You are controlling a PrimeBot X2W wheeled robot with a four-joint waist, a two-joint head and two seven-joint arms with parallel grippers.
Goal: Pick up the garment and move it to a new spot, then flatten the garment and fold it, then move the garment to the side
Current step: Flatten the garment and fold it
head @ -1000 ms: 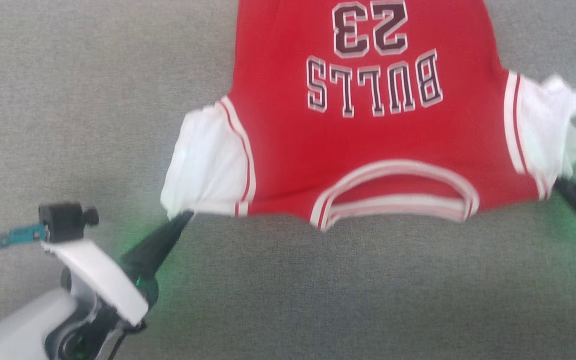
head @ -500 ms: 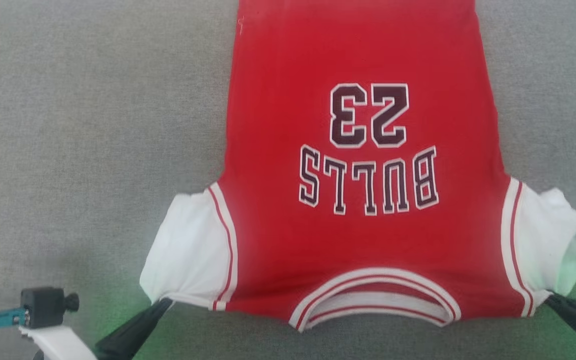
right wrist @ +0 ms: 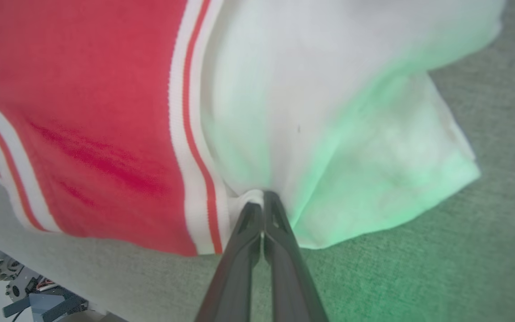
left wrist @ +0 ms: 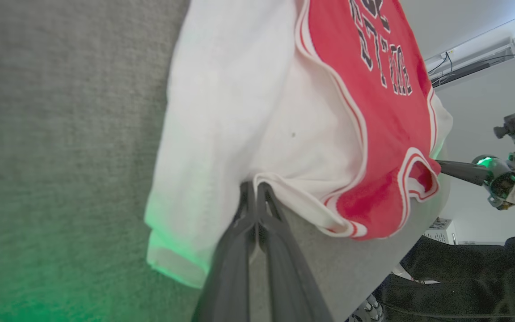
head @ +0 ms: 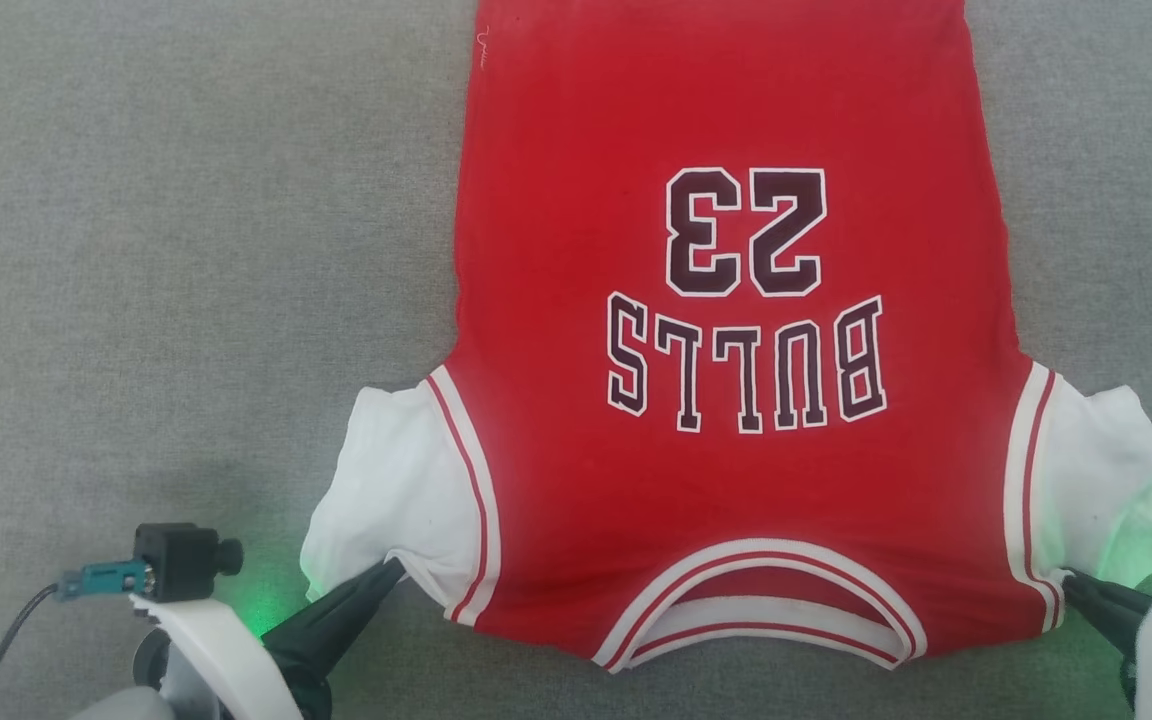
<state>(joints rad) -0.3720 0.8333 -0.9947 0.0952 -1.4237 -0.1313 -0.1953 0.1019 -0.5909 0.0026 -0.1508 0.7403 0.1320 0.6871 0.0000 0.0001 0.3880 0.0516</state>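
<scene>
Grey fabric surface (head: 136, 250) lies under garment (head: 736, 500).

Our left gripper (left wrist: 254, 187) pinches the hem of the shirt's (left wrist: 373, 134) white sleeve (left wrist: 239, 112) over the grey cloth (left wrist: 61, 134). Our right gripper (left wrist: 440, 164) pinches the other sleeve's near edge.

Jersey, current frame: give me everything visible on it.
The garment is a red, soft-looking jersey with white short sleeves, white-and-red striped trim at the armholes and collar, and dark white-outlined "BULLS 23" on the chest. It lies chest up, mostly flat on the grey fabric surface, collar toward the robot, its lower hem past the head view's top edge. The left gripper and right gripper each have fingers shut on a sleeve's near edge. The right-side sleeve is rumpled. Green light tints both sleeves.
</scene>
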